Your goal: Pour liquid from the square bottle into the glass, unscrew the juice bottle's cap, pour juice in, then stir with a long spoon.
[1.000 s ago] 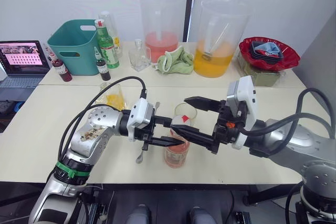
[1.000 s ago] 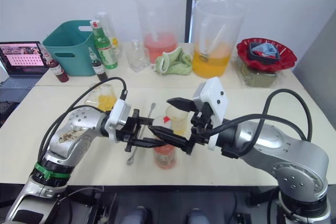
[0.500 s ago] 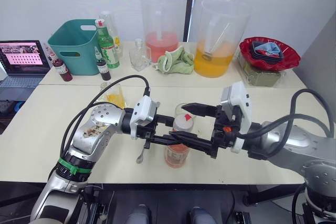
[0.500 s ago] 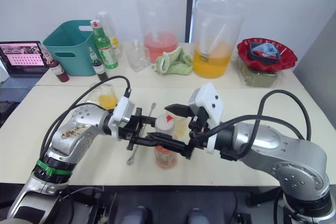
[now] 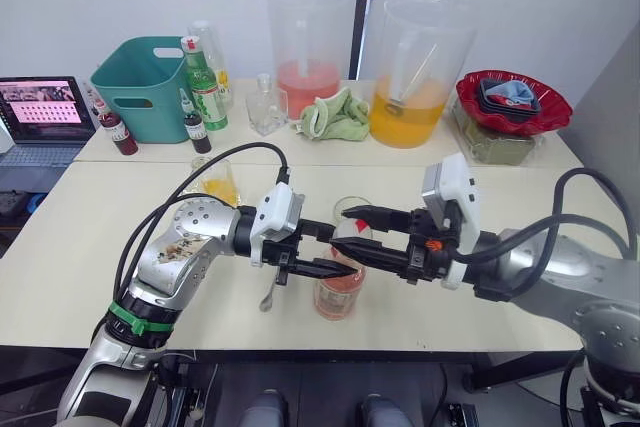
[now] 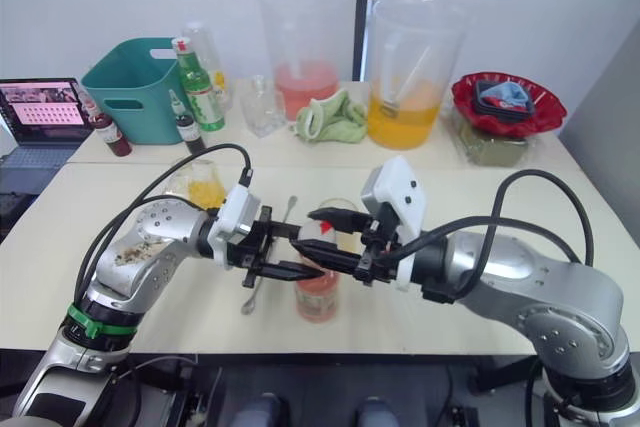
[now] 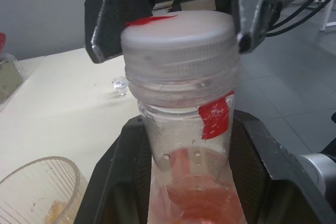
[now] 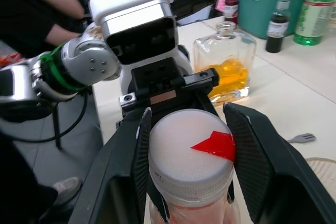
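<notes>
Pale tabletop [image 5: 90, 247] against a white wall. Low centre: juice bottle [image 5: 337, 292] standing upright, clamped at the neck by the left gripper [image 5: 322, 250]. White cap [image 8: 190, 155] on, closely flanked by the right gripper [image 5: 348, 230], contact unclear. Glass [image 7: 39, 192] just beside. Square bottle [image 5: 215, 185] left of centre; long spoon [image 6: 262, 272] alongside.

Near the table's [image 5: 90, 237] near edge, the left gripper [image 5: 335, 250] grips the juice bottle [image 5: 336, 292]. The right gripper [image 5: 342, 232] meets it from the right, apparently closed around the cap [image 5: 345, 237].
</notes>
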